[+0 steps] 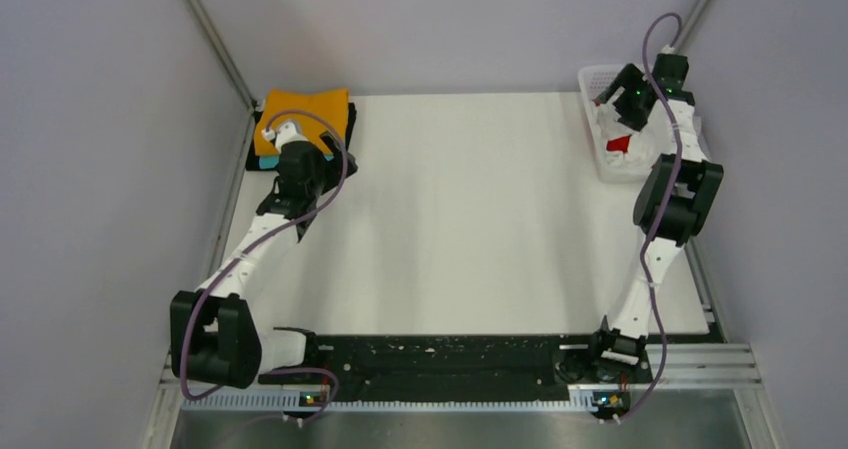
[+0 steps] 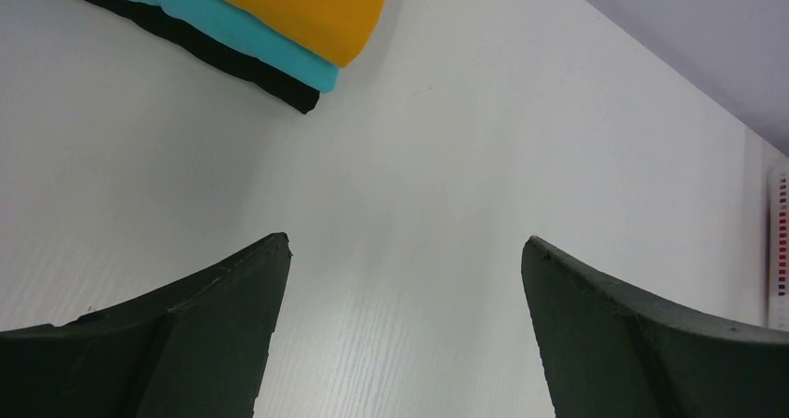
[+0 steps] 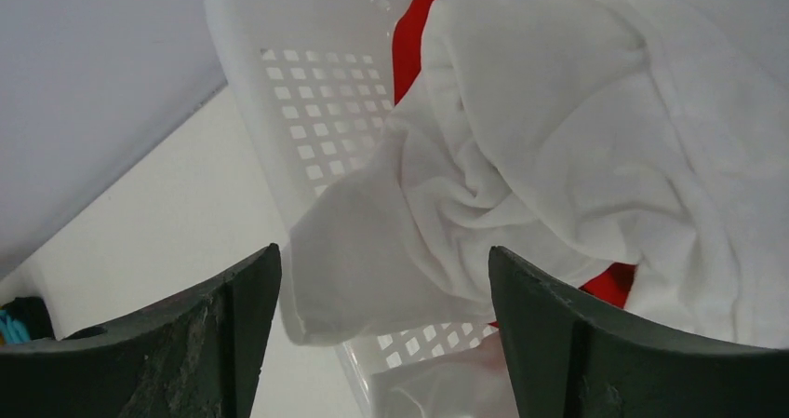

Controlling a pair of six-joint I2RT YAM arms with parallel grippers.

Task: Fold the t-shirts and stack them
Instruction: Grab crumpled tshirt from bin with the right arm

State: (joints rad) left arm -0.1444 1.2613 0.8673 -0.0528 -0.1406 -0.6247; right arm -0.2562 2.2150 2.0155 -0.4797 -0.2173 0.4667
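Observation:
A folded orange t-shirt (image 1: 305, 114) lies on a folded teal t-shirt (image 1: 262, 162) at the table's back left; both show in the left wrist view, orange (image 2: 307, 4) over teal (image 2: 233, 22). My left gripper (image 2: 405, 241) is open and empty over bare table just right of the stack, seen from above (image 1: 318, 174). A crumpled white t-shirt (image 3: 558, 111) and a red t-shirt (image 3: 414, 27) lie in the basket, with a white flap hanging over its rim. My right gripper (image 3: 383, 260) is open and empty above that flap, seen from above (image 1: 625, 104).
The white plastic mesh basket (image 1: 595, 79) stands at the table's back right corner; its wall shows in the right wrist view (image 3: 307, 92). A black layer (image 2: 233, 64) lies under the teal shirt. Grey walls close in the back and both sides.

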